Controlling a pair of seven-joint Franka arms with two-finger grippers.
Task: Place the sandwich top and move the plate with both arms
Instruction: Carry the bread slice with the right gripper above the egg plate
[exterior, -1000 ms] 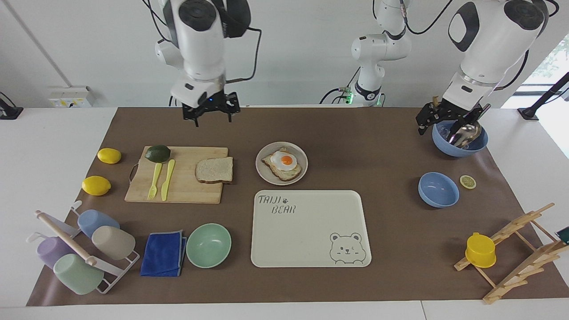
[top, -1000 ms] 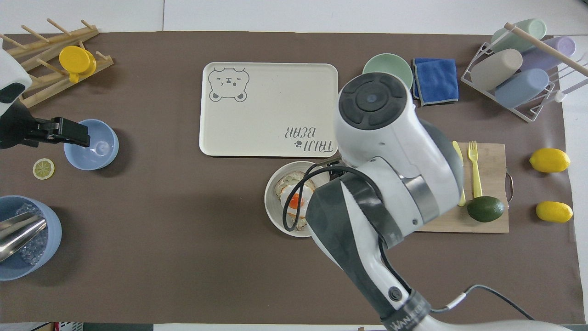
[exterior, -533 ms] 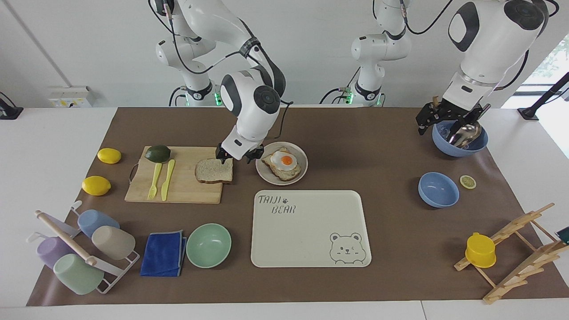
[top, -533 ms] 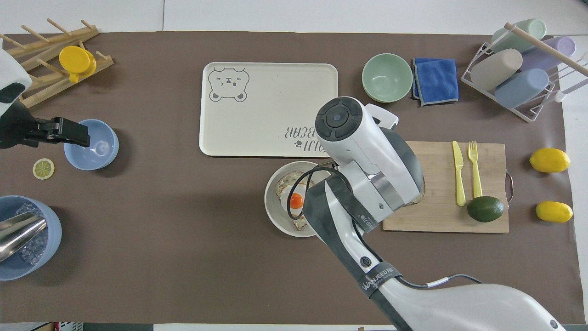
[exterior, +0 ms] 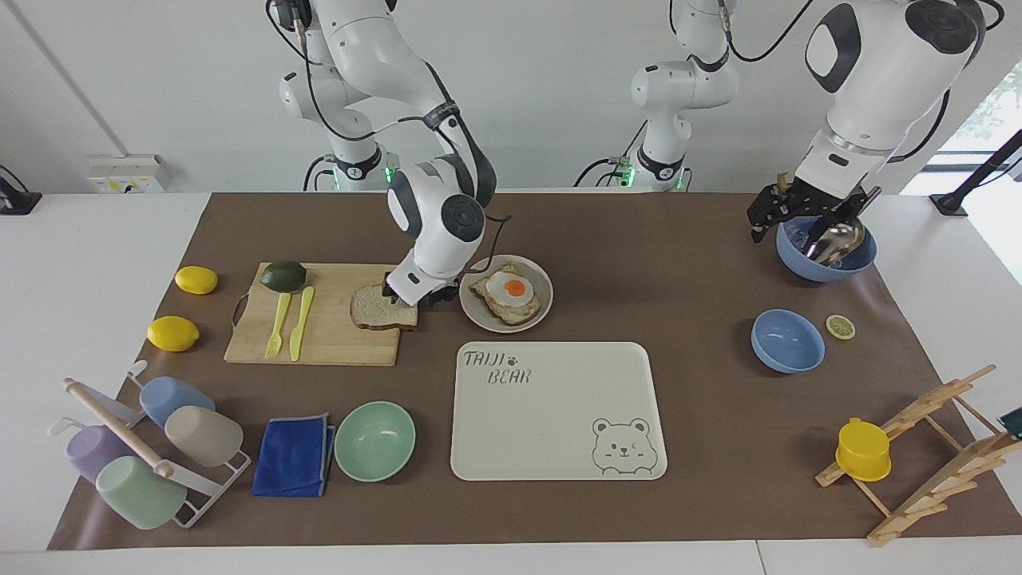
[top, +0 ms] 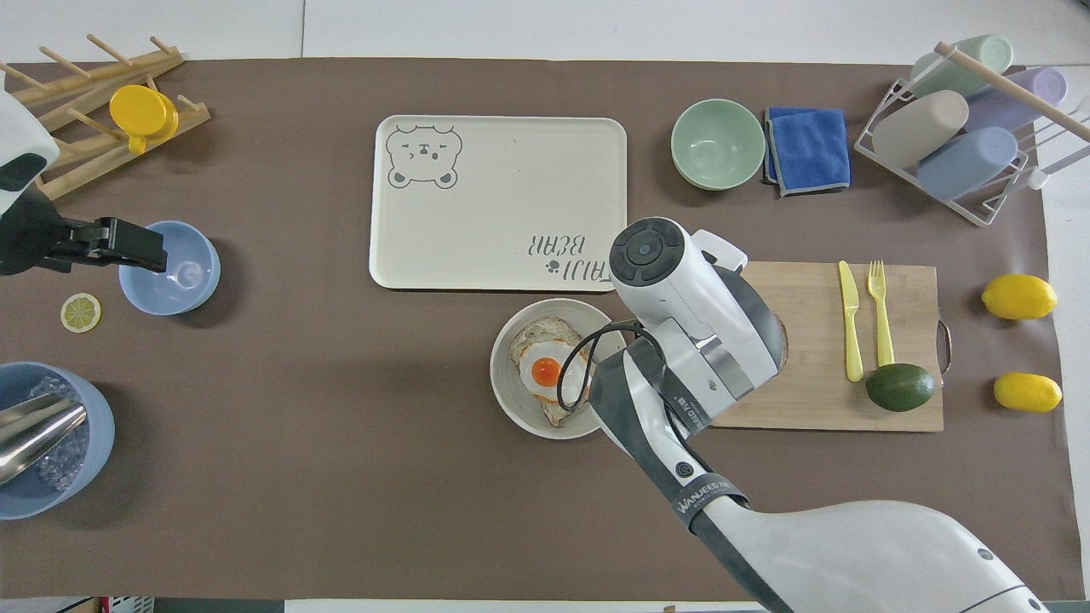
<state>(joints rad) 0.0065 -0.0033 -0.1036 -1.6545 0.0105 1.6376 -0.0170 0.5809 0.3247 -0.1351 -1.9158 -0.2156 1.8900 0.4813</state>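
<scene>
- The right arm's tool (exterior: 411,297) has come down from high above the counter's robot end to the cutting board (exterior: 319,335), and now sits at the edge of the sandwich top (exterior: 382,310) that faces the plate.
- That descent suggests the pick-up of the bread is just starting; the slice still lies flat on the board, not lifted.
- Right tool: its fingers have narrowed a little from fully spread while it dropped. They look set about the bread's near corner, touching or almost touching the crust, but a firm grip cannot be confirmed from here.
- From overhead, the right arm's wrist covers the slice almost completely, so contact has to be read from the facing view.
- The plate (exterior: 476,318) sits just beside the board, toward the left arm's end of the counter, and carries a browner toast with a fried egg (exterior: 509,292). It has not moved.
- The cream tray (exterior: 559,415) with the bear drawing lies farther from the robots than the plate, unused.
- Left arm's tool (exterior: 802,217) waits, its fingers spread wide, holding nothing, over a small empty blue bowl (exterior: 826,257) at its own end of the counter.
- Still to do, by my reading: lift the bread, set it on the egg toast, then carry the plate with both arms.
</scene>
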